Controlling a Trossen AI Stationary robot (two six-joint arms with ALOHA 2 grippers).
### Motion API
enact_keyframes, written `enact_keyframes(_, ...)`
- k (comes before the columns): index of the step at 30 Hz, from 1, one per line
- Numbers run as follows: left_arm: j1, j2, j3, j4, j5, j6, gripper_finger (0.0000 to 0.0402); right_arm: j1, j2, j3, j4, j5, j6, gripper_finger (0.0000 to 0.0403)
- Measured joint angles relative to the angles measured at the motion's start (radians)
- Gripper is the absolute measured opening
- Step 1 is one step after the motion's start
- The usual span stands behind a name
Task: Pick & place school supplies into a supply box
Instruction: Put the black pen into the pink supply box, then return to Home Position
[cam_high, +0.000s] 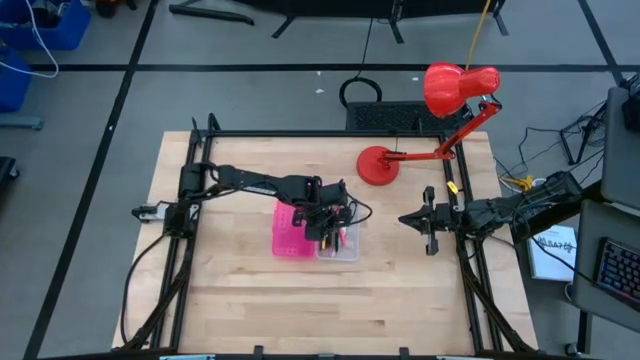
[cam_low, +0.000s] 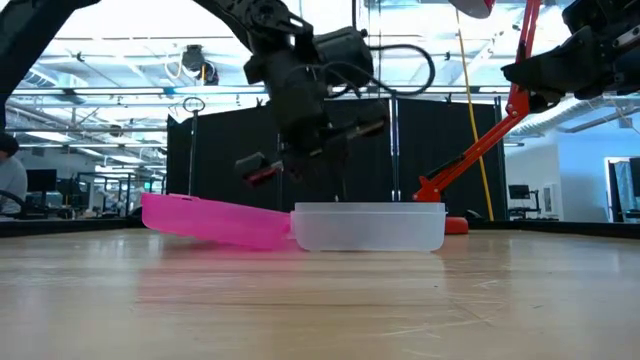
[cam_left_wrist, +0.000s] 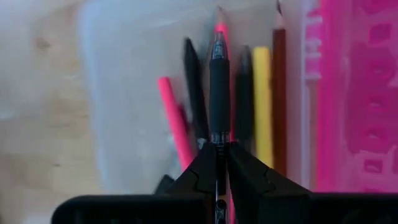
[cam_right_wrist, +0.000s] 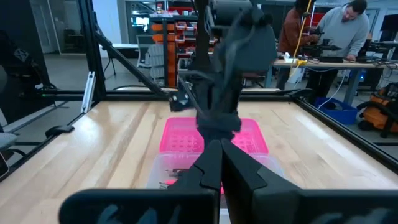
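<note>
Left gripper (cam_left_wrist: 219, 163) is clamped on a black pen (cam_left_wrist: 219, 87), held directly above the clear tray half (cam_left_wrist: 124, 93) of the supply box (cam_high: 315, 232). Inside that tray lie a pink pencil (cam_left_wrist: 174, 124), a black pen (cam_left_wrist: 194, 87), a yellow pencil (cam_left_wrist: 262, 99) and a brown pencil (cam_left_wrist: 280, 93), roughly parallel. Its pink half (cam_low: 210, 220) lies opened flat alongside, mid-table. Right gripper (cam_high: 428, 222) waits near the table's right edge, fingers together, empty.

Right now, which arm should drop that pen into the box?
Left. Its pincer already grips the black pen over the clear plastic tray. The right pincer waits off by the table's right edge.
</note>
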Motion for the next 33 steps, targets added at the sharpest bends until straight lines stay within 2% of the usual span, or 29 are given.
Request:
enact_keyframes(5,0.018,-0.002,0.000,-0.014,0.021,-0.004,0.0028,0.000,0.000,0.000,0.000,0.000,0.005,0.0000)
enact_keyframes(10,0.018,-0.001,0.000,-0.015,0.040,-0.033,0.0077,0.000,0.000,0.000,0.000,-0.001,0.008,0.0000)
enact_keyframes(13,0.015,-0.001,0.000,-0.012,0.039,-0.045,0.0093,0.000,0.000,0.000,0.000,-0.001,0.026,0.0000)
enact_keyframes(20,0.000,-0.020,0.000,0.009,0.007,-0.025,0.0099,0.000,0.000,0.000,-0.002,-0.002,0.034,0.0000)
enact_keyframes(24,-0.052,-0.129,0.000,-0.018,0.005,-0.048,0.0088,0.000,0.000,0.000,-0.018,-0.012,0.034,0.0000)
enact_keyframes(26,-0.090,-0.207,0.000,-0.054,0.008,-0.125,0.0066,0.000,-0.001,0.000,-0.023,-0.033,0.038,0.0000)
enact_keyframes(29,-0.137,-0.350,0.000,-0.144,0.034,-0.341,0.0017,0.000,-0.013,0.000,-0.023,-0.059,0.029,0.0000)
enact_keyframes(33,-0.148,-0.573,-0.081,-0.168,0.123,-0.721,0.0005,0.000,-0.022,0.000,-0.023,-0.110,-0.006,0.0000)
